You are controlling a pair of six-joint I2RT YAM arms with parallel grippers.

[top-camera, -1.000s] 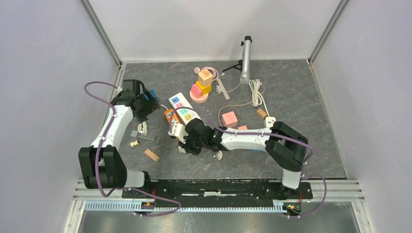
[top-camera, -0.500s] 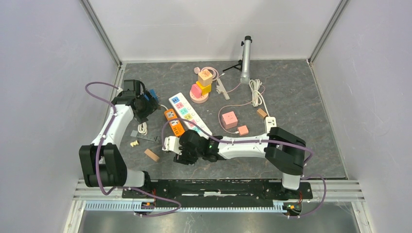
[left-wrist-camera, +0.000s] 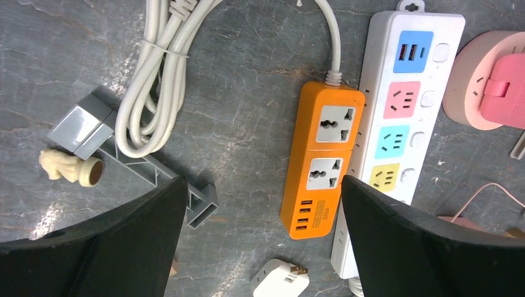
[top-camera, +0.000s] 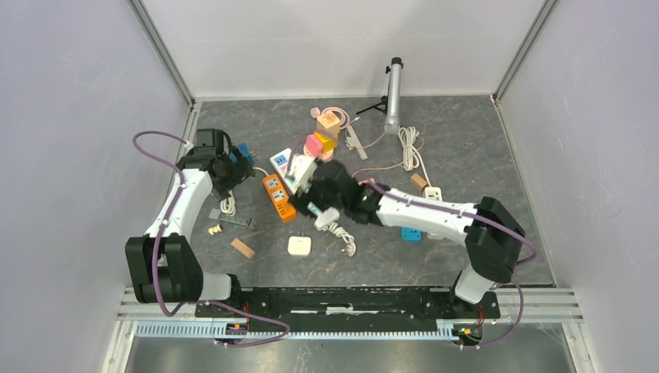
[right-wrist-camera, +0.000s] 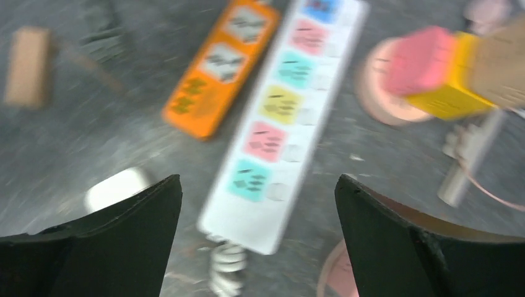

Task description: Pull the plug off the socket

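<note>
The white plug lies loose on the table, prongs bare, just in front of the orange socket strip and apart from it. In the left wrist view the plug shows below the orange socket strip, whose outlets are empty. My left gripper hangs open to the left of that strip's far end with nothing in it; in the top view the left gripper is left of the strip. My right gripper is open and empty over the white power strip. The right wrist view is blurred; the plug is at its left.
A coiled white cable, a grey plastic piece and a small cream figure lie left of the orange strip. Pink and yellow blocks stand behind the white strip. A wooden block, a blue cube and a small tripod are also about.
The right gripper carried the white plug away from the orange strip, opened and dropped it on the table, then swung back over the white strip. The left gripper opened a little wider.
</note>
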